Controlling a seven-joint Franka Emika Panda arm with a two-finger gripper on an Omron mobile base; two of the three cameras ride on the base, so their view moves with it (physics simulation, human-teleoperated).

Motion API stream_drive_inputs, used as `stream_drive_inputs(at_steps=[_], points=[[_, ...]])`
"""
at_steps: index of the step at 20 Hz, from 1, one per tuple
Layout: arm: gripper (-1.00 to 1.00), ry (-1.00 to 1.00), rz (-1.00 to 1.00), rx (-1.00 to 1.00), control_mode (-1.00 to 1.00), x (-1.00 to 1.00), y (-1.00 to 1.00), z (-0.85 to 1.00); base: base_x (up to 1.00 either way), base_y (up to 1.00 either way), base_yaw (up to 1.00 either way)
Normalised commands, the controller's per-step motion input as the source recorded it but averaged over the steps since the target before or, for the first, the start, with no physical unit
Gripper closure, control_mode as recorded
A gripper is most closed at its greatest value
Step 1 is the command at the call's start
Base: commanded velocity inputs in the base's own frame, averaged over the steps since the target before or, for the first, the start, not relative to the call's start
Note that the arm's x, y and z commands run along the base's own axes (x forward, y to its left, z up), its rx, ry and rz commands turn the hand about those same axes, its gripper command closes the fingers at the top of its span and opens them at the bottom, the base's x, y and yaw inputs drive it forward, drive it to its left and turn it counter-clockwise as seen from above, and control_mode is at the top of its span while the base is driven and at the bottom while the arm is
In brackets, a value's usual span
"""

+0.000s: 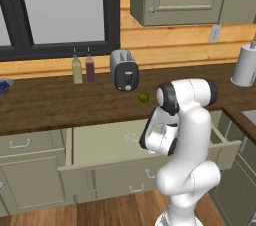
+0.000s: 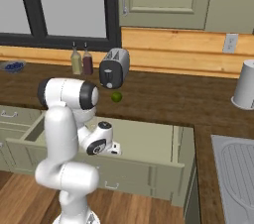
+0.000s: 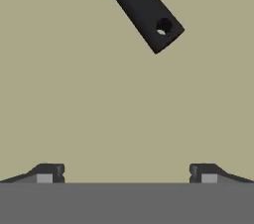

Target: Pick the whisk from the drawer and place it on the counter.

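Pincer [image 3: 127, 173] spread wide, holding nothing, dark fingertips [image 3: 47, 172] poised low over the pale beige floor of the wide sage-green drawer [image 1: 100, 145], pulled open below the long dark brown wood-grain table [image 1: 60, 102]. Slim black handle of the small whisk [image 3: 141, 7] lying flat on the drawer floor, slanting, hanging-hole end nearest the pincer yet apart from both tips. Faint silver wire head visible in left base view, beside the white arm [image 1: 187, 135]. Silver toaster [image 1: 124, 70], small green lime [image 1: 144, 97] and two bottles [image 1: 83, 68] standing on the table behind.

The white Franka arm [image 1: 187, 135] folds forward and down, wrist bent low. Its two-finger gripper [image 3: 126, 173] points downward, dark fingertips [image 3: 49, 172] spread wide apart.
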Motion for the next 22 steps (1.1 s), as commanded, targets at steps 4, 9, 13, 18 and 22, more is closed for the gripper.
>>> stream_drive_inputs(at_steps=[4, 9, 13, 18, 22], points=[[-1.0, 0.0, 0.08, 0.01, -1.0, -0.86, -0.25, 0.33, 0.0, 0.0, 0.0], [-1.0, -0.1, 0.11, 0.08, -1.0, 0.41, -0.02, 0.77, 0.0, 0.0, 0.0], [-1.0, -0.08, 0.15, 0.02, -1.0, 0.61, 0.0, 0.38, 0.0, 0.0, 0.0], [-1.0, 0.05, 0.17, 0.0, -1.0, 0.45, 0.02, 0.0, 0.0, 0.0, 0.0], [-1.0, -0.01, 0.09, 0.0, -1.0, 0.1, 0.15, -0.22, 0.0, 0.0, 0.0]])
